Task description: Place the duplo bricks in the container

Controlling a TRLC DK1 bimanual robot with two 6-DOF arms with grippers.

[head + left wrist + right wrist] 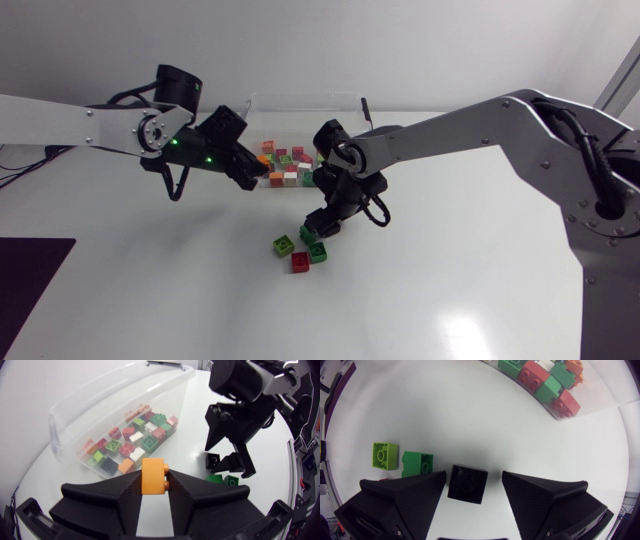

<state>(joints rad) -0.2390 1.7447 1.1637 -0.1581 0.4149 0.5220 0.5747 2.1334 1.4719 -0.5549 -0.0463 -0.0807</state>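
My left gripper (154,485) is shut on an orange duplo brick (154,476), held above the table just in front of the clear plastic container (85,405); in the head view the orange brick (263,177) is at the container's (300,103) near left side. The container holds several red, green, white, orange and black bricks. My right gripper (473,480) stands open over the table with a black brick (467,483) between its fingers, a gap showing on both sides. In the head view the right gripper (318,226) is in front of the container.
Beside the right gripper lie a lime green brick (385,455) and a dark green brick (418,464). The head view also shows a red brick (300,262) near them. A dark mat (30,290) covers the table's front left corner.
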